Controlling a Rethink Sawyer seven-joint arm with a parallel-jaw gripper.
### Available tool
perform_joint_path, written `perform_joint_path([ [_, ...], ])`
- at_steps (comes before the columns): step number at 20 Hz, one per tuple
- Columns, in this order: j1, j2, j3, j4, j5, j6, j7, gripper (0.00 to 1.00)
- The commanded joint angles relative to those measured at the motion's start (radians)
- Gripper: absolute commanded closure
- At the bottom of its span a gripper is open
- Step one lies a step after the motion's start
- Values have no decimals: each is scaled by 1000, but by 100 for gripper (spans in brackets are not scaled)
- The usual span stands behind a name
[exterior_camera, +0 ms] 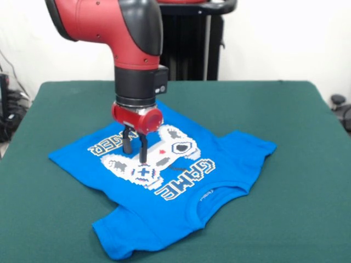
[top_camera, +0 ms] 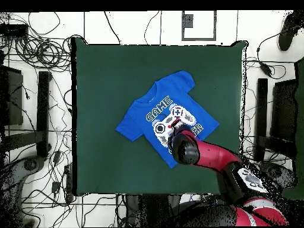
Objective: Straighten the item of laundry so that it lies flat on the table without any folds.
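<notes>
Arm [top_camera: 205,155] over T-shirt [top_camera: 142,119] print

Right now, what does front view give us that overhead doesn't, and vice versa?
Front only: the gripper fingers from the side, apart, tips at the white controller print on the blue T-shirt; contact can't be confirmed.

Overhead only: the whole green table outline, the shirt lying diagonally right of centre, cables on the floor around it. The arm hides the fingers.

Both: shirt spread print-up, arm over its graphic.
</notes>
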State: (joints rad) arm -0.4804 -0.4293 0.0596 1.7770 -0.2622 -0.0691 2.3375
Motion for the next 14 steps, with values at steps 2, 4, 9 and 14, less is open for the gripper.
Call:
perform_joint_path([
  [2,-7,225,42,33,-51,-157,114,0],
  [4,-16,217,43,47,-59,-153,111,0],
  [9,-43,207,52,71,-82,-148,104,0],
  [14,-73,185,65,100,-101,-134,97,0],
])
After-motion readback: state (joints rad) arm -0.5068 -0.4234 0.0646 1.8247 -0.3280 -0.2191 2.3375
